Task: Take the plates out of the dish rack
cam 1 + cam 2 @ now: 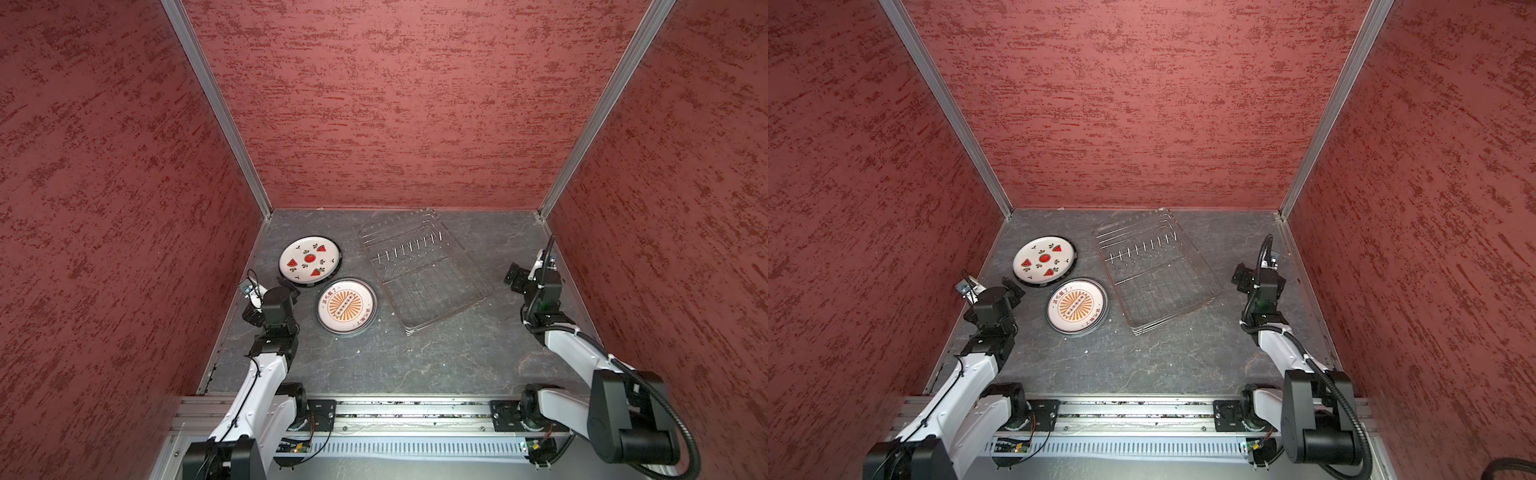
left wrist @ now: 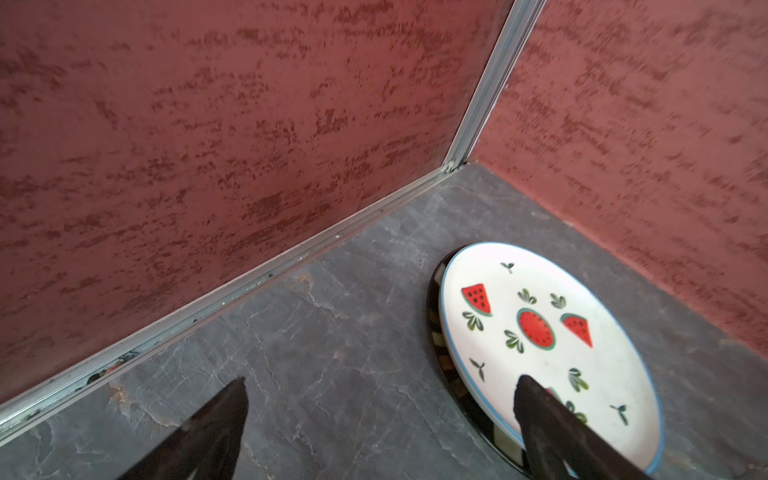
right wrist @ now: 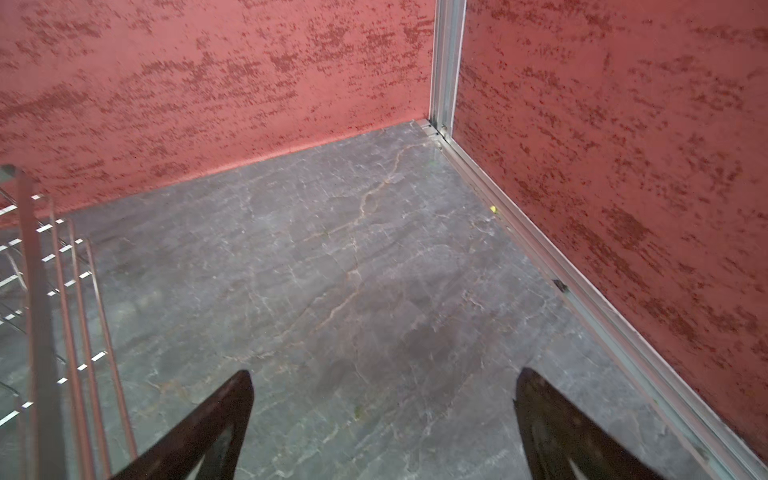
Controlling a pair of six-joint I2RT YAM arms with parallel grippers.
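One broad grey counter [image 1: 415, 361] carries everything here. The dish rack [image 1: 422, 270] sits askew at its middle toward the back wall, and in both top views its row of prongs stands bare with no plate in it. We therefore judge the unloading done, or as good as done. To the rack's left and clear of it lie two piles of plates. The watermelon plate [image 1: 308, 259] tops the farther pile, with a dark rim showing beneath it, and the sunburst plate [image 1: 346, 306] tops the nearer. We cannot tell from these angles how many lie under each. The left jaws stand wide apart and hold nothing, with one finger [image 2: 544, 424] over the watermelon plate's edge. The right jaws gape as wide, also empty, above bare counter between the rack and the right wall. All that remains, we think, is to draw both arms back.
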